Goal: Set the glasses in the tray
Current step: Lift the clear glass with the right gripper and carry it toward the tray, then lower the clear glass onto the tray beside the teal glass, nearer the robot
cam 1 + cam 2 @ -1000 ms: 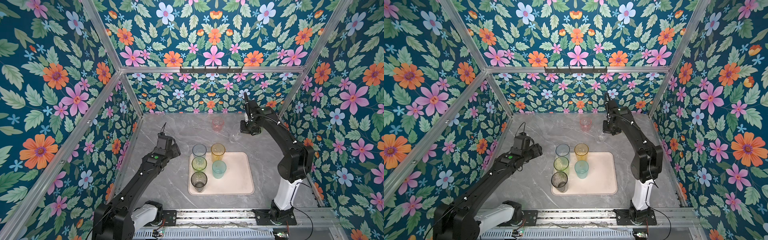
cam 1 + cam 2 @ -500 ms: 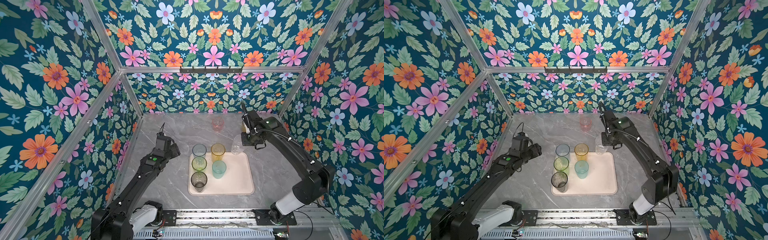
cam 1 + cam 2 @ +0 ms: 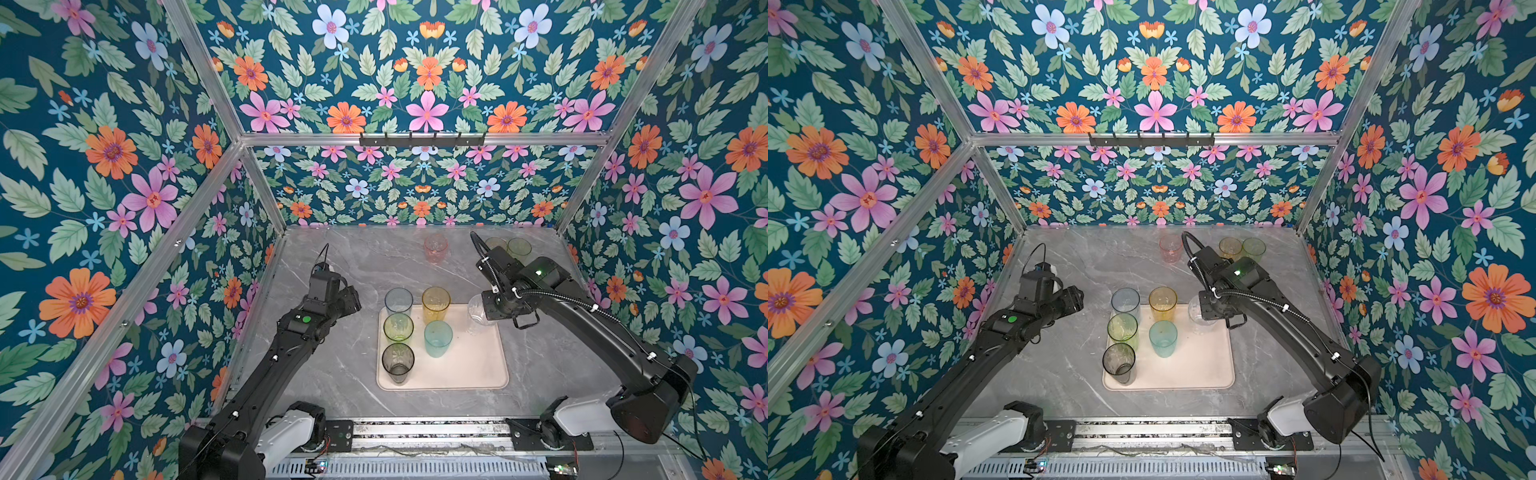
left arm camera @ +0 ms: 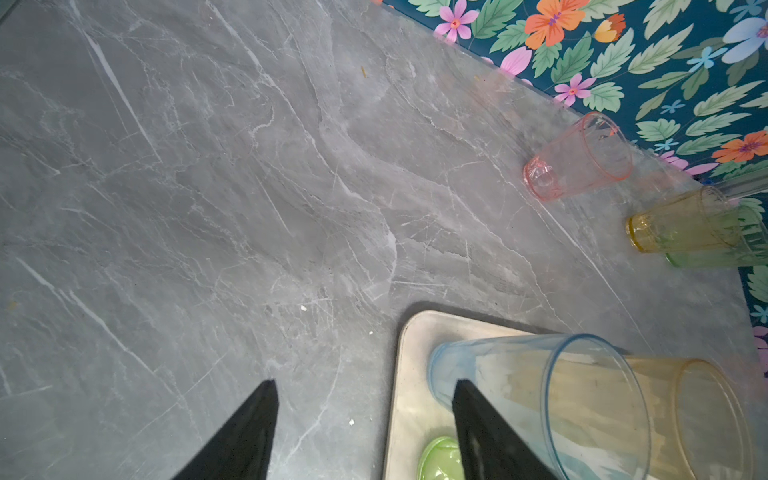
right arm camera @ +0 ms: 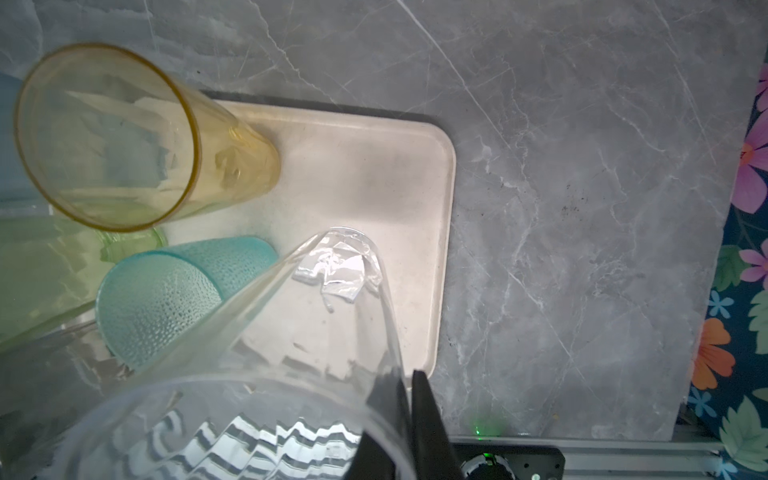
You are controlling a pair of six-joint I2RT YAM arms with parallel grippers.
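The cream tray (image 3: 478, 370) holds several upright glasses: blue-grey (image 3: 398, 300), amber (image 3: 435, 301), yellow-green (image 3: 398, 328), teal (image 3: 438, 337) and smoky dark (image 3: 397, 361). My right gripper (image 5: 409, 386) is shut on the rim wall of a clear patterned glass (image 3: 477, 312), one finger inside and one outside. The glass is upright over the tray's far right corner (image 5: 444, 174); whether its base touches I cannot tell. My left gripper (image 4: 361, 384) is open and empty, just left of the tray beside the blue-grey glass (image 4: 519, 386).
On the grey marble table by the back wall stand a short pink glass (image 3: 435, 248), a short amber glass (image 3: 495, 244) and a short green glass (image 3: 519, 248). Flowered walls close in three sides. The tray's right half (image 3: 1200, 365) is bare.
My right arm has carried the clear glass from the back of the table forward to the tray's far right corner. The left arm has barely moved.
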